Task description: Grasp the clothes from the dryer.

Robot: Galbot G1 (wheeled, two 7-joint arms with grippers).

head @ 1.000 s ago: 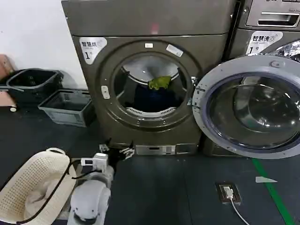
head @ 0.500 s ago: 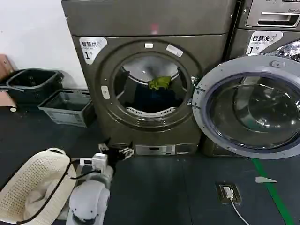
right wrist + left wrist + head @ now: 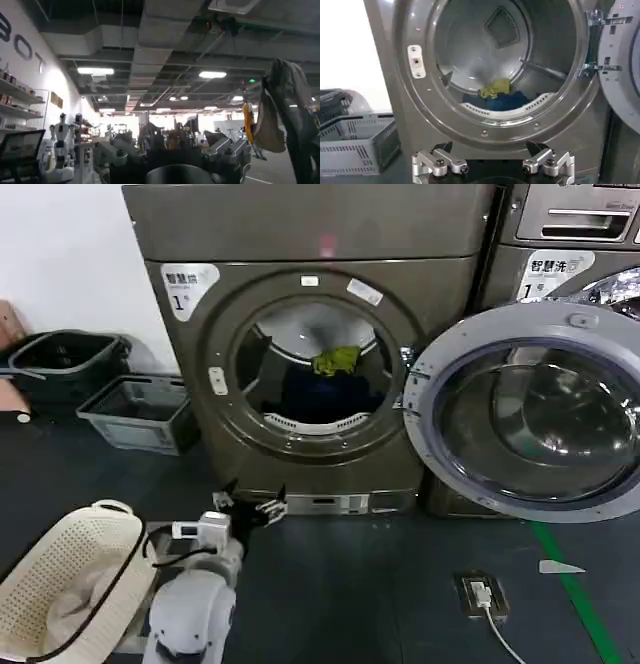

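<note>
Clothes (image 3: 335,362): upper centre of the head view, inside the open porthole; small yellow-green piece lying on top of a dark navy mass, heaped low in the drum just behind the front lip.
Dryer (image 3: 310,229): bronze-grey front-loader with a "1" sticker; round glass door (image 3: 530,419) swung wide to the right of the frame, mouth unobstructed.
Left claw (image 3: 492,162): low in the head view, lower left of centre, near the floor before the machine's base; fingers spread wide, nothing held.
Direction to target: in the left wrist view, clothes (image 3: 496,90) straight ahead and above the gap between the two fingertips, roughly centred; well apart, porthole rim in between.
Coming move, as judged: up and forward over the lower lip, then down onto the yellow-green piece.
Nearer arm: left, by a wide margin.
Right claw (image 3: 172,157): aimed away at a ceiling and room; opening not discernible.
White basket (image 3: 60,584): lower left of the head view, just beside the left arm.
</note>
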